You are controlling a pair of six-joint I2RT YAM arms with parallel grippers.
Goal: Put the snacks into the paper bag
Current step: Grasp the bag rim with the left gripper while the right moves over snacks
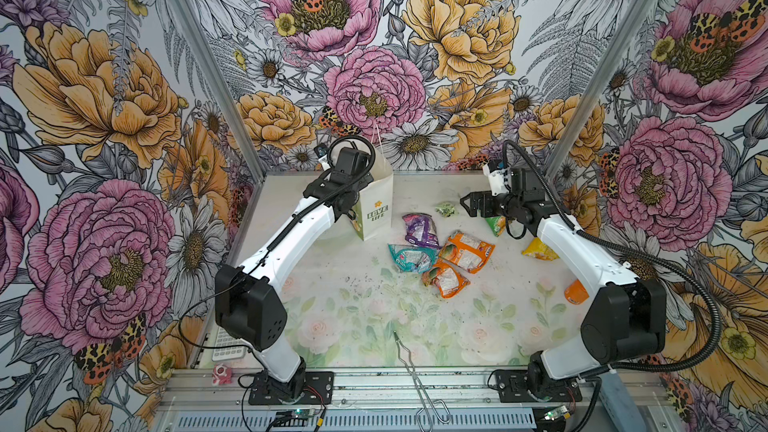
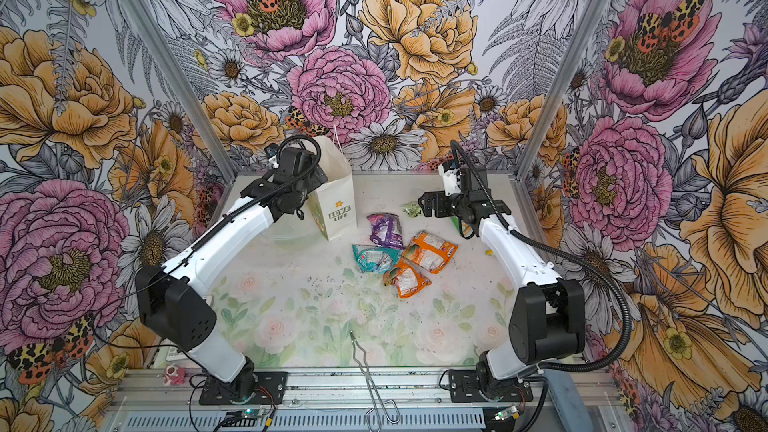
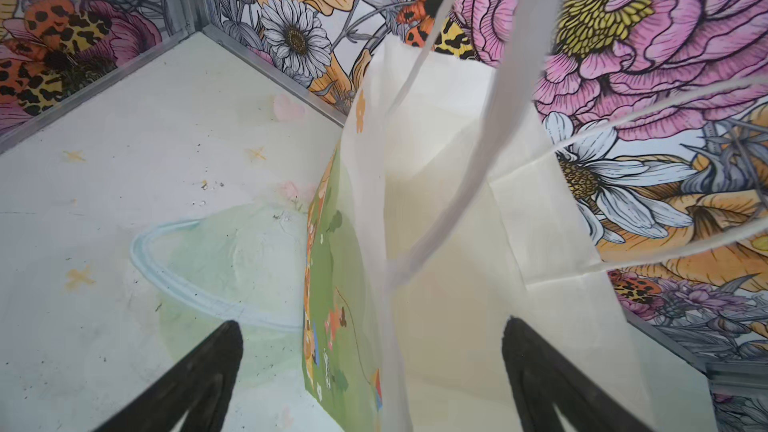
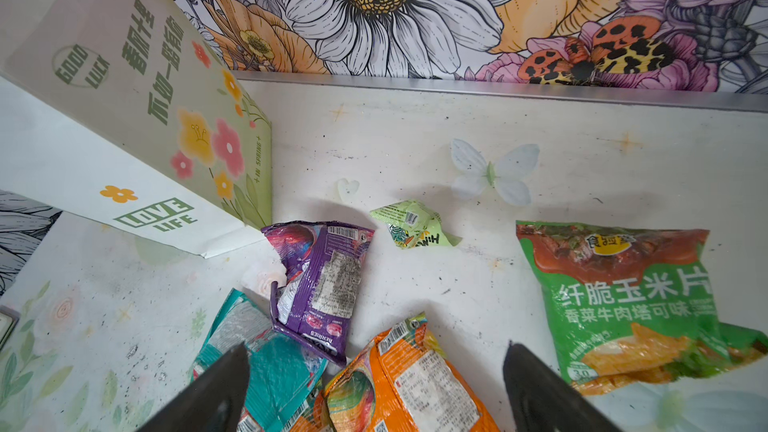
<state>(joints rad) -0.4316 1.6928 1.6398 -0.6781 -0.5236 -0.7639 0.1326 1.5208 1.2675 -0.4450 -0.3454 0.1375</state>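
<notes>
On the left, the left gripper (image 3: 372,323) hangs at the mouth of the paper bag (image 1: 376,209), jaws spread wide either side of its green side wall, clamping nothing. The bag stands upright at the far middle of the table (image 1: 374,326); what shows of its inside is bare paper. Just right of it and nearer lie the purple packet (image 1: 419,229), teal packet (image 1: 409,257) and two orange-and-white packets (image 1: 465,251) (image 1: 444,280), overlapping. The tiny green packet (image 1: 446,209) lies farther back. The right gripper (image 4: 377,349) hovers wide open and empty above the green-and-orange packet (image 4: 623,297). The yellow packet (image 1: 538,250) lies farther right, an orange one rightmost.
</notes>
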